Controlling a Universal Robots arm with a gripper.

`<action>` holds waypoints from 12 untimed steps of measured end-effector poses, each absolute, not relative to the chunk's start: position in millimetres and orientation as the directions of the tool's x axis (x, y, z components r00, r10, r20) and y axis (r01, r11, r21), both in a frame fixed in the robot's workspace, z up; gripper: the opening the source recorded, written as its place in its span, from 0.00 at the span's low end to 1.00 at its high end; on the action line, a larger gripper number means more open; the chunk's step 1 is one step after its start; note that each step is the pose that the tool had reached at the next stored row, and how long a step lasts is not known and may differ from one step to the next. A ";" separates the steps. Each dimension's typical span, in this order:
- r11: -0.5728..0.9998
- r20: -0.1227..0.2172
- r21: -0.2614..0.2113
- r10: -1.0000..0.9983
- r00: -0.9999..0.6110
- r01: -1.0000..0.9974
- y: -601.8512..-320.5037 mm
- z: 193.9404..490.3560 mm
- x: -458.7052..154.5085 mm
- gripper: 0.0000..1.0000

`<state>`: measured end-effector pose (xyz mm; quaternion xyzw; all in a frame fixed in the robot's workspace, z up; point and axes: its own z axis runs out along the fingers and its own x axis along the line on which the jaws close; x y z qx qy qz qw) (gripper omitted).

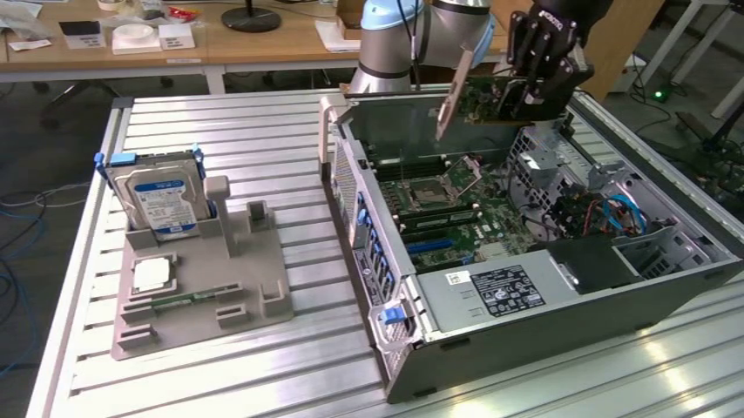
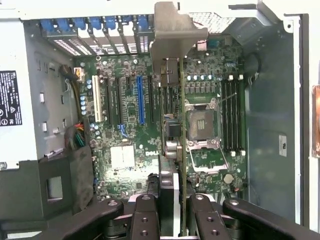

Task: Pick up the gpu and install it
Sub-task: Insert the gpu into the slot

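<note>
The claw [image 1: 530,97] pinches the gpu [image 1: 482,104] between its fingers, card hanging edge-down above the open computer case [image 1: 558,335].

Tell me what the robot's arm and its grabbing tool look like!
The shiny silver-grey tubular robot arm is fat and round, with a light blue cap on its joint. At its end sits the black metal tool, built from flat jointed bars. In the wrist view, its black fingers are dotted with small round pivot holes and bolts.
</note>
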<state>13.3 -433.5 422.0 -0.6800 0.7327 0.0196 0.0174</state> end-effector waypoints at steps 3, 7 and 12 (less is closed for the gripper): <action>0.052 -0.052 0.005 -0.997 -0.053 -0.999 -433.5 421.9 13.4 0.28; 0.031 -0.052 0.005 -0.998 -0.031 -1.000 -433.5 421.8 13.6 0.28; 0.031 -0.052 0.005 -0.998 -0.031 -1.000 -433.4 421.7 13.5 0.28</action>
